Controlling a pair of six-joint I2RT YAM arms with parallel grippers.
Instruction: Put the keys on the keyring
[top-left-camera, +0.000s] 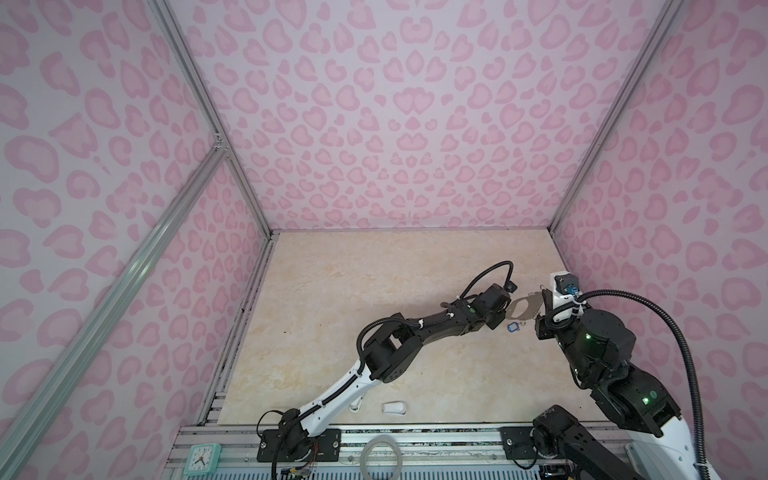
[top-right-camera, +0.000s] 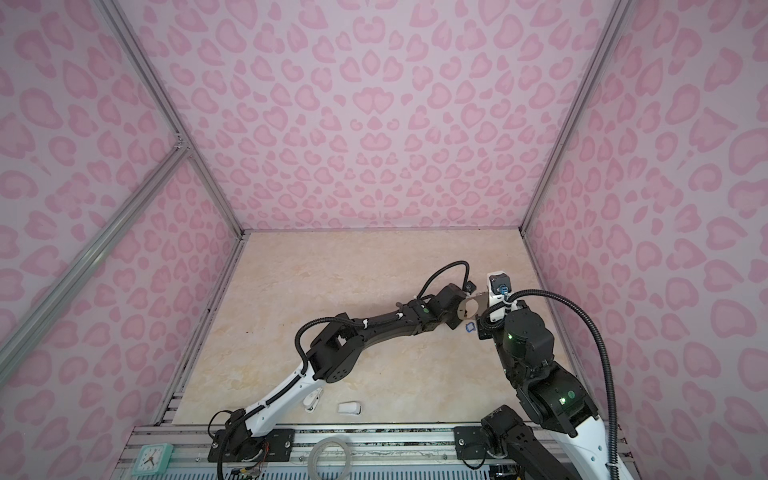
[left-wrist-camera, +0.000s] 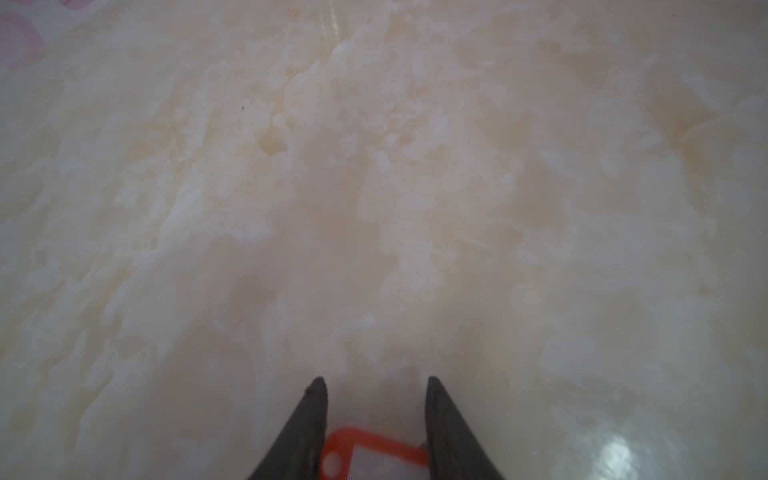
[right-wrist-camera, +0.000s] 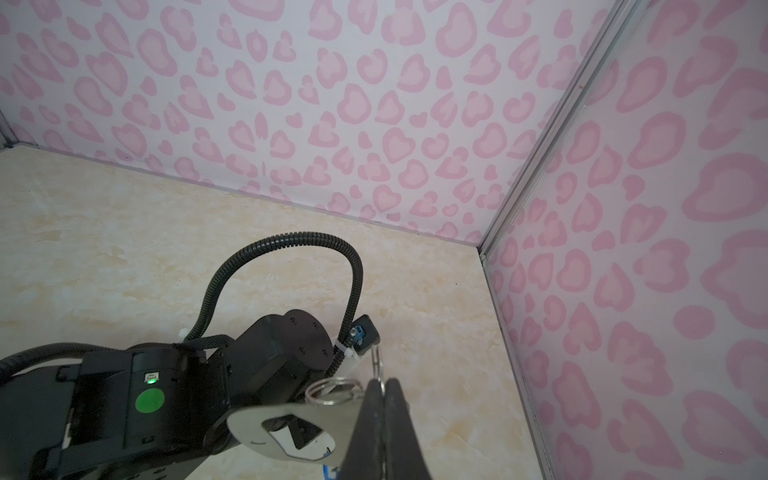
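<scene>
R end effector (right-wrist-camera: 383, 380) shut on keyring (right-wrist-camera: 332, 413), held off bench (left-wrist-camera: 374, 208) prob. to present rings (right-wrist-camera: 308, 392); L end effector (left-wrist-camera: 376, 380) jaws astride red key (left-wrist-camera: 374, 453) on bench, grip unclear; blue key (top-left-camera: 512, 326) lay nearby.

We look from two high cameras set side by side above the near edge, tilted down and forward across the beige marbled tabletop (top-left-camera: 332, 291) to the pink heart-patterned far wall (top-left-camera: 407, 124). Both top views share nearly the whole scene, shifted slightly sideways. From the left wrist we sit very close over that tabletop, sighting along the left arm's two dark fingers (left-wrist-camera: 299, 436). The surface is blurred, and a red-orange plastic tag (left-wrist-camera: 365, 436) is cut by the frame's edge. From the right wrist we look along the right arm's dark fingers (right-wrist-camera: 374, 428) toward the far right corner, close behind the thin grey metal keyring plate (right-wrist-camera: 245, 424), which both top views also show.
</scene>
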